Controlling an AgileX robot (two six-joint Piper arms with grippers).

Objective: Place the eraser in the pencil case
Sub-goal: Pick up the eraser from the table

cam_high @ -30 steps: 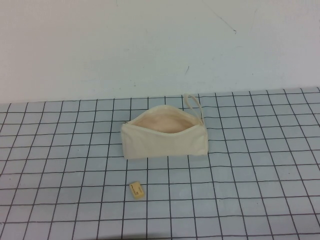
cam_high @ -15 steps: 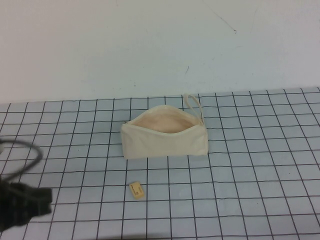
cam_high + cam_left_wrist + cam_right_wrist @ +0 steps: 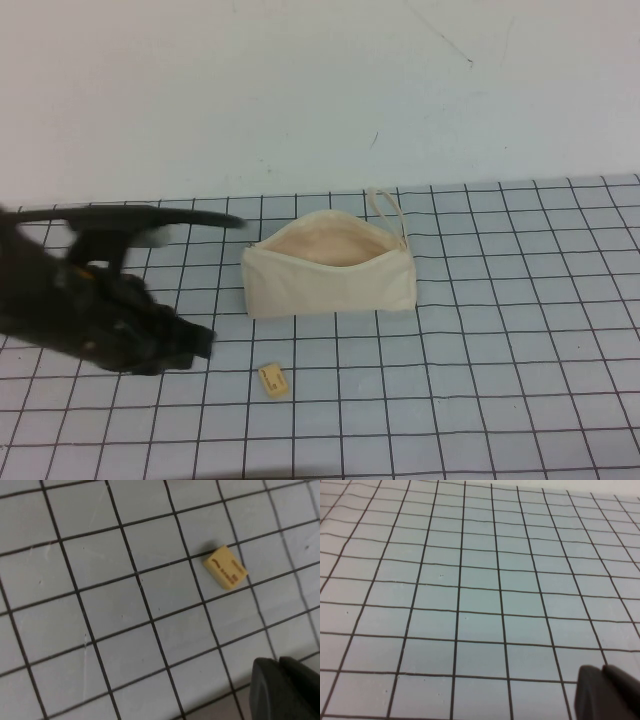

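Note:
The tan-yellow eraser lies flat on the grid mat in front of the pencil case, and also shows in the left wrist view. The cream pencil case stands with its mouth open upward, peach lining showing and its loop strap at the far right end. My left gripper has come in from the left and hangs above the mat, left of the eraser. Its fingers are together and empty in the left wrist view. My right gripper is out of the high view, shut and empty over bare mat.
The grid mat covers the table up to a white wall at the back. The left arm's body and cable cover the mat's left side.
The left arm has come into the high view from the lower left and moved right and down toward the eraser. The eraser and pencil case have not moved.

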